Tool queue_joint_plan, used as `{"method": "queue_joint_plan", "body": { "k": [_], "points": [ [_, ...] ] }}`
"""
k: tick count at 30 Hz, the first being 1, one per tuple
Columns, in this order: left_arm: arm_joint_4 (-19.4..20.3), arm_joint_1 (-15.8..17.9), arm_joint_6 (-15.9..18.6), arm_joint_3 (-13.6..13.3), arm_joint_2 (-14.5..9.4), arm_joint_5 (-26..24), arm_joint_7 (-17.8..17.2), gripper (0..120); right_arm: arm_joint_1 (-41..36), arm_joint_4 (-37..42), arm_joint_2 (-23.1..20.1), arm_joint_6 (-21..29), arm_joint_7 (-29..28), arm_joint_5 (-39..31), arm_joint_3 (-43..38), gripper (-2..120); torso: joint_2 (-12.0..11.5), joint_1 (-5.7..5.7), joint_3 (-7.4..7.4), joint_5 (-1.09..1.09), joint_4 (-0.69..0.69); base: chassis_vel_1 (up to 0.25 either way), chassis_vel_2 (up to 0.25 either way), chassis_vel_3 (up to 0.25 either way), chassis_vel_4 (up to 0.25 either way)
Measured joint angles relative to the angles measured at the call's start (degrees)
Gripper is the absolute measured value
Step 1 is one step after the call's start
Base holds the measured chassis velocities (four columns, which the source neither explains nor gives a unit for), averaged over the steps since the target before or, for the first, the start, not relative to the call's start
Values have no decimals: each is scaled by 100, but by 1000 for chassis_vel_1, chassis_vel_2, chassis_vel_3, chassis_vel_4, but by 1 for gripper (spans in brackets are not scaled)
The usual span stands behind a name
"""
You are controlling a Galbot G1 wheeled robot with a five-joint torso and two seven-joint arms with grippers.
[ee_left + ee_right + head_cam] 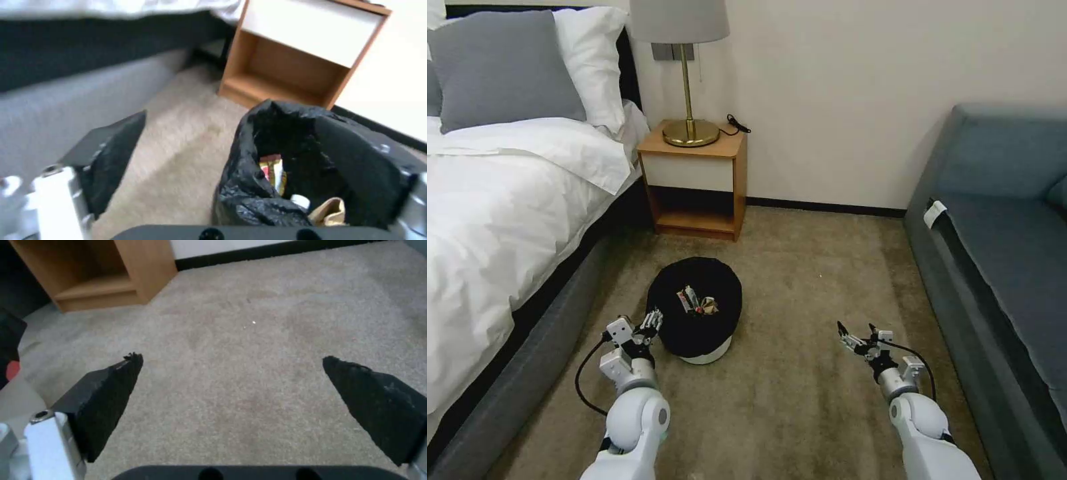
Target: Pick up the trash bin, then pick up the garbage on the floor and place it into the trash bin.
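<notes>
The trash bin (695,337) stands on the carpet before the nightstand, its black bag folded over the rim and its white base showing below. Garbage (697,301) lies inside it: a red-white packet (273,171), a white bottle cap (301,201) and a brown wrapper (330,212). My left gripper (652,321) is open at the bin's left side, clear of the bag. One finger (111,160) is outside over the carpet, and the other is over the bag, with the near rim between them. Right of the bin, my right gripper (856,328) hangs open over bare carpet (249,340).
A bed (507,220) runs along the left, close beside my left arm. The wooden nightstand (697,180) with a brass lamp (688,73) stands behind the bin. A blue-grey sofa (1000,240) lines the right. Open carpet lies between bin and sofa.
</notes>
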State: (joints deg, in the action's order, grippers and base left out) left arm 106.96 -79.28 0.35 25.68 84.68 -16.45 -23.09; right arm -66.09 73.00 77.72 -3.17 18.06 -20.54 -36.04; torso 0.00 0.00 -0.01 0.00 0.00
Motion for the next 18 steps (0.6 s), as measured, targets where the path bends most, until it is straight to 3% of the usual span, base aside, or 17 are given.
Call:
{"method": "queue_joint_plan", "body": {
  "k": [2, 3, 7, 18],
  "points": [
    [68, -193, -246, 4, -23, 654, 167, 108, -27, 22, 7, -69, 14, 32, -14, 100, 0, 0, 0, 0, 0, 0, 0, 0, 0],
    [68, -193, -246, 4, -23, 654, 167, 108, -27, 22, 7, -69, 14, 32, -14, 100, 0, 0, 0, 0, 0, 0, 0, 0, 0],
    [56, -452, -596, 42, -30, 1425, 389, 113, -131, 145, 14, -163, 87, -17, -35, 100, 0, 0, 0, 0, 0, 0, 0, 0, 0],
    [56, -863, -1331, -18, -85, 2102, 1081, 109, -248, 342, 45, -276, 83, -179, -9, 100, 0, 0, 0, 0, 0, 0, 0, 0, 0]
  ]
}}
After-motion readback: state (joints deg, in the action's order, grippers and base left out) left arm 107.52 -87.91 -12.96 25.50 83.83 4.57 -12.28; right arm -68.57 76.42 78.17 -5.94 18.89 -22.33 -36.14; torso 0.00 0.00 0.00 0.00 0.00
